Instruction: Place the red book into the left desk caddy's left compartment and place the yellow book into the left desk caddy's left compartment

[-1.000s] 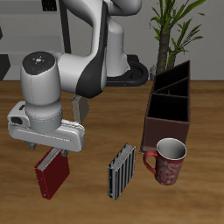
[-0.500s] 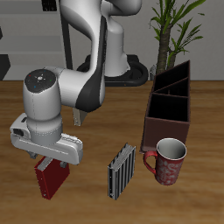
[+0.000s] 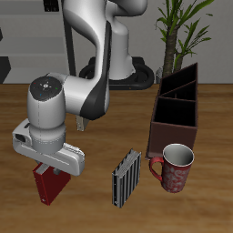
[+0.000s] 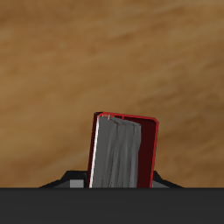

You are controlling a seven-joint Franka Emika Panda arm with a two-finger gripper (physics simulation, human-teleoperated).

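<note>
Arm bent low over table, gripper (image 3: 52, 170) pointing down, clamped on red book (image 3: 50, 185)

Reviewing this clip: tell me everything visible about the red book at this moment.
The red book is a small hardcover with a dark red cover and grey-white page edges, seen clearly in the wrist view. It sits near the table's front edge, well apart from the striped book, the mug and the desk caddy. The gripper is right over it and hides its upper part. Dark finger tips flank the book's sides in the wrist view, clamped on it.
</note>
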